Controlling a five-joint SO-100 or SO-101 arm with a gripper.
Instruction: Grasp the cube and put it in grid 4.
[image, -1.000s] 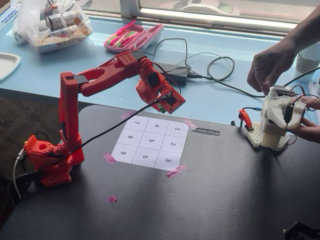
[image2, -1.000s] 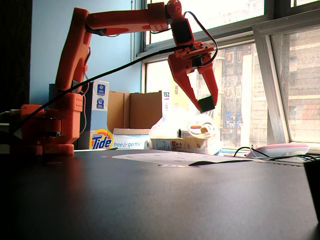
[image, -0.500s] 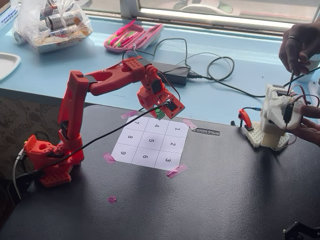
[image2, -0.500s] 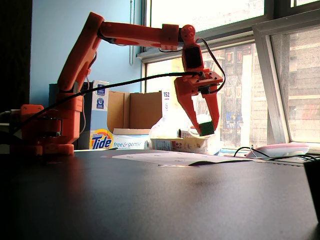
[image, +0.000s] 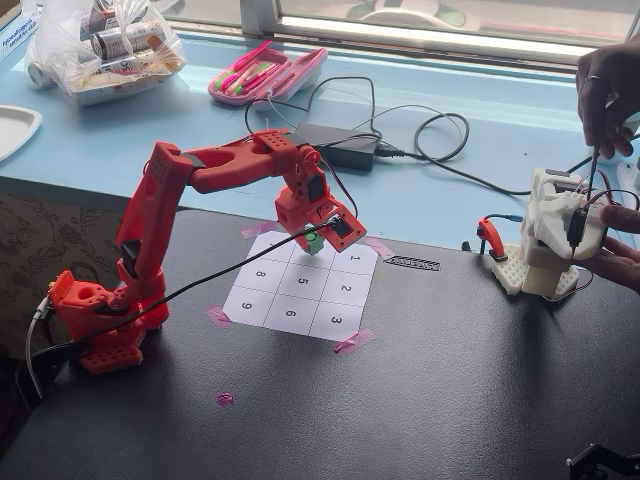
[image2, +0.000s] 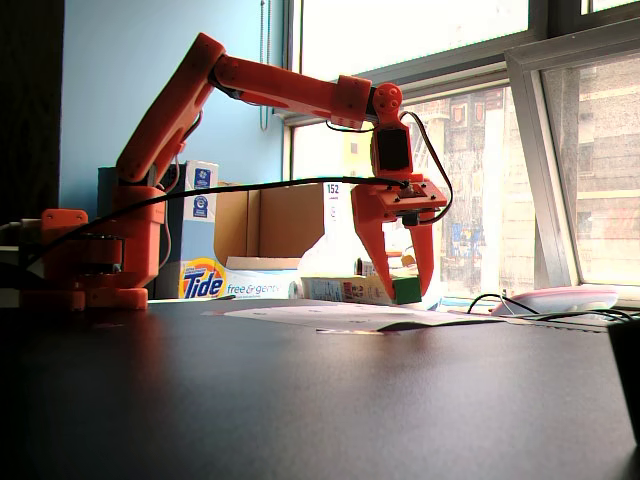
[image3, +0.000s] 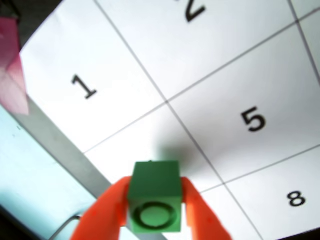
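The green cube (image3: 154, 197) sits clamped between my orange fingers (image3: 107, 212), its ringed face toward the wrist camera. My gripper (image3: 154, 210) is shut on it. It hangs just over the white cell bordered by 1 and 5, grid 4 (image3: 145, 132), casting a shadow there; the digit itself is hidden. In a fixed view the cube (image: 314, 241) and gripper (image: 318, 243) are over the sheet's far middle cell. In the low fixed view the cube (image2: 406, 289) is just above the paper, gripper (image2: 405, 296) pointing down.
The numbered sheet (image: 300, 290) is taped at its corners to the black table. A pink tape scrap (image: 224, 398) lies near the front. A white leader arm (image: 548, 245) with hands on it stands right. A power brick (image: 335, 145) and cables lie behind.
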